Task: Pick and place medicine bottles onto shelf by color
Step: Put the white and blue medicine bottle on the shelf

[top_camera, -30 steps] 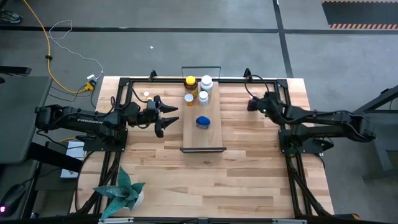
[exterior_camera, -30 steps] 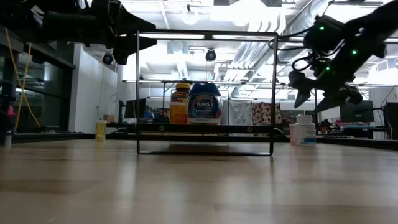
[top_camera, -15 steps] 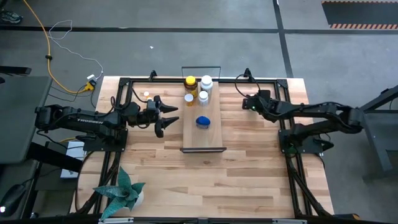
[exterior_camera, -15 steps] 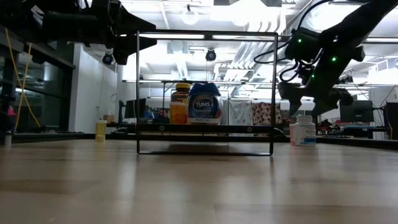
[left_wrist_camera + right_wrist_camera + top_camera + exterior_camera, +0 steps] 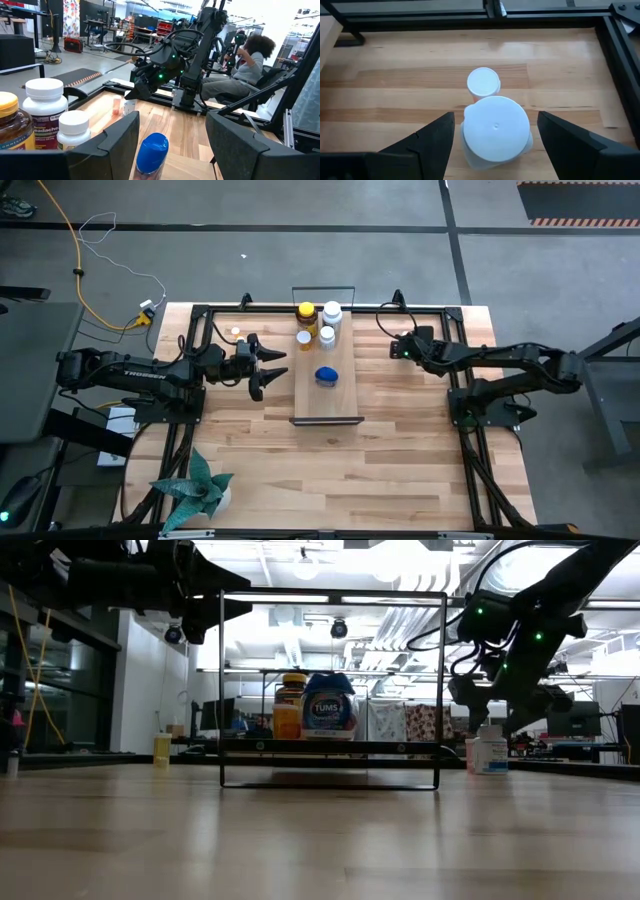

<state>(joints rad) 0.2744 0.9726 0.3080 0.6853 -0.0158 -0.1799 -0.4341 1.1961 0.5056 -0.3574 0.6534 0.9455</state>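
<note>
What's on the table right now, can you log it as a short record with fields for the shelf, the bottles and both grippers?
shelf: light-wood board in the table's middle, black frame at its short ends
on shelf: amber bottle with yellow cap, two white bottles beside it, blue-capped bottle apart, mid-board
off shelf: large white bottle and small white-capped orange bottle, on the table to the shelf's right
right gripper: open, above the large white bottle
left gripper: open, empty, waiting left of the shelf
</note>
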